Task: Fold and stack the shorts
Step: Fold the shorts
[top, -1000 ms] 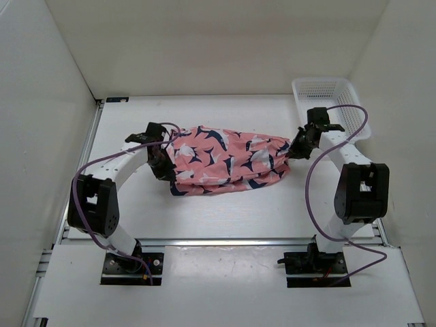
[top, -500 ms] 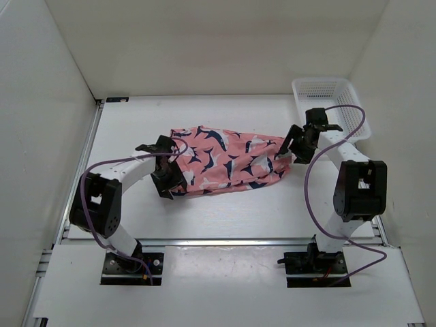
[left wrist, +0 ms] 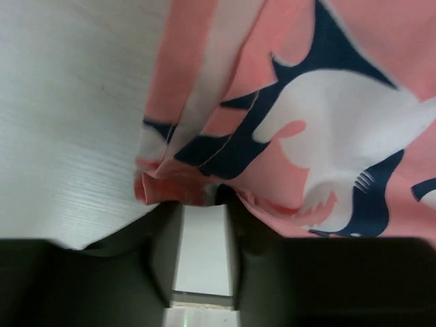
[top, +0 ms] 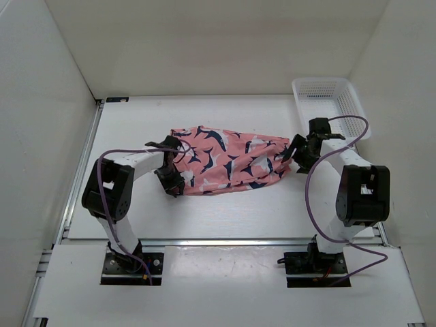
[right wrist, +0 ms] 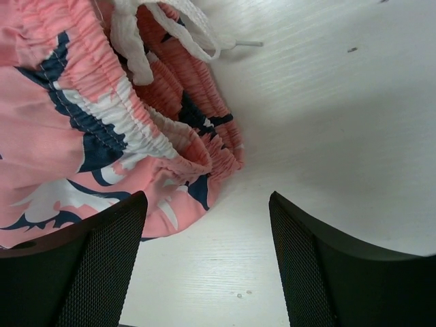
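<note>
The coral-pink shorts [top: 228,160], printed with navy and white shapes, lie folded in a flat bundle in the middle of the table. My left gripper [top: 172,180] sits low at their near left corner. In the left wrist view its fingers [left wrist: 204,204] stand a narrow gap apart, bare table shows between them, and the shorts' hem [left wrist: 170,187] lies across the tips. My right gripper [top: 298,151] is at the shorts' right end, by the waistband. In the right wrist view it [right wrist: 206,201] is open wide over bare table, with the gathered waistband [right wrist: 170,136] and white drawstring [right wrist: 157,27] just to its left.
A white mesh basket [top: 330,102] stands at the back right corner, just behind the right arm. White walls close in the table on the left, back and right. A metal rail [top: 225,240] runs along the near edge in front of the arm bases.
Both grippers have opened and let go of the shorts, which now rest flat on the table. The left gripper has dropped to the near left corner; the right has come down slightly and toward the near side.
</note>
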Controlling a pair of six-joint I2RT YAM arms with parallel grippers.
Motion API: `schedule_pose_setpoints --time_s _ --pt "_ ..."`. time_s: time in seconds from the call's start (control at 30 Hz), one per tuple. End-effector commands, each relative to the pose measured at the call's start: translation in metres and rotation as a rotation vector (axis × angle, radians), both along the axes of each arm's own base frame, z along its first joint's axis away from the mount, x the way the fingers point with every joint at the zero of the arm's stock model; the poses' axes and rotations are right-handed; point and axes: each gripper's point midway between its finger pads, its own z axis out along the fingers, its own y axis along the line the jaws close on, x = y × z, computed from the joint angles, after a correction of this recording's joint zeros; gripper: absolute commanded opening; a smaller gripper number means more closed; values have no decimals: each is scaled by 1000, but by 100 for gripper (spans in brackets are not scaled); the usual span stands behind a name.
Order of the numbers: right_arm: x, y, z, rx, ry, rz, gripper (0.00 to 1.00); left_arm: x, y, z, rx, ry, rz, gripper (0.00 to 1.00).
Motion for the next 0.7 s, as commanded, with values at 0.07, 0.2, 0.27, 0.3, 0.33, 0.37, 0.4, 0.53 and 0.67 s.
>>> schedule_pose_setpoints --time_s 0.07,0.2,0.27,0.3,0.33,0.37,0.4,0.53,0.67 --pt "14 9 1 68 -48 8 77 24 -4 -4 38 -66 -12 22" --pt "18 13 -10 91 -30 7 71 24 -2 -7 50 -61 -11 10" --pt "19 15 -12 103 -27 3 64 24 0 -7 59 -64 -20 10" --pt "19 15 -12 103 -27 3 61 25 -1 -5 56 -73 -19 10" --pt "22 15 -11 104 -39 4 59 26 1 -5 64 -76 -18 10" --pt "19 15 -13 103 -30 3 55 25 4 -4 64 -77 -9 10" --pt "19 15 -13 103 -30 3 51 23 7 -3 72 -82 -8 10" --pt "23 17 -13 109 -59 29 34 21 19 -3 76 -78 15 10" --pt "25 19 -8 102 -81 35 0 21 21 -3 86 -81 7 10"
